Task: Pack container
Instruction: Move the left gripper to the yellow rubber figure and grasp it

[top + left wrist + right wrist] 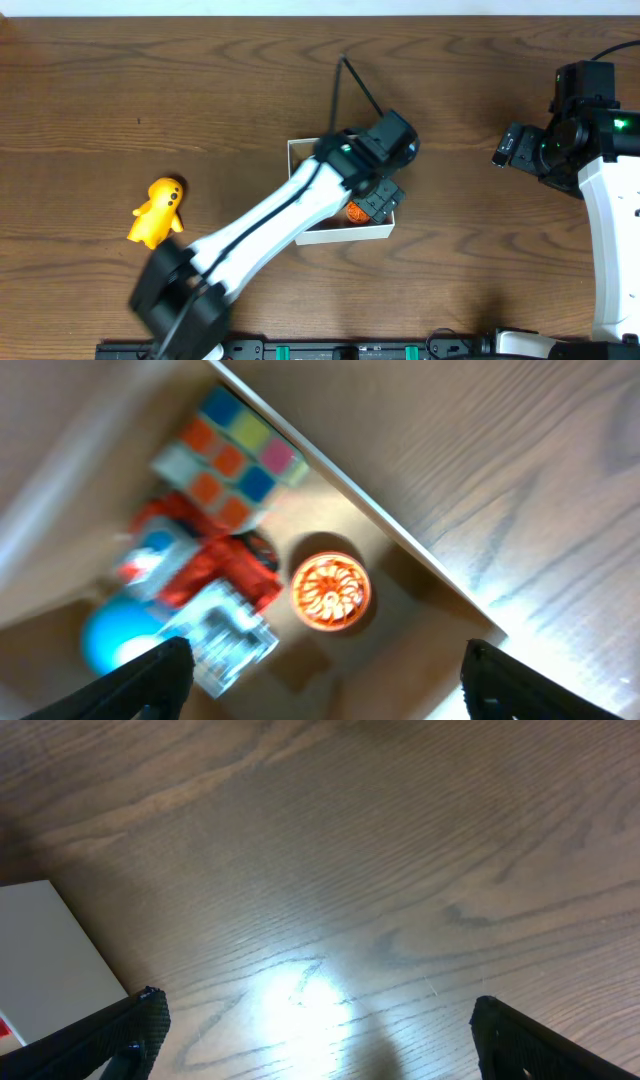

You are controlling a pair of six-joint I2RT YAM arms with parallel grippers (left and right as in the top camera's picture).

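Note:
The container (385,233) is a shallow white-walled box with a brown floor at the table's middle. My left gripper (378,205) hangs open and empty over it. In the left wrist view the open jaws (325,685) frame the container's floor (420,635). On it lie an orange round toy (331,593), a colour-tiled cube (228,450), a red toy (215,565), a clear block (225,640) and a blue ball (115,638). A yellow duck toy (158,211) lies on the table at the left. My right gripper (510,148) is open over bare wood at the right.
A thin black cable (358,85) is part of the left arm. The right wrist view shows wood grain and a white container corner (45,960) at its left edge. The left arm (250,240) crosses the table's front middle.

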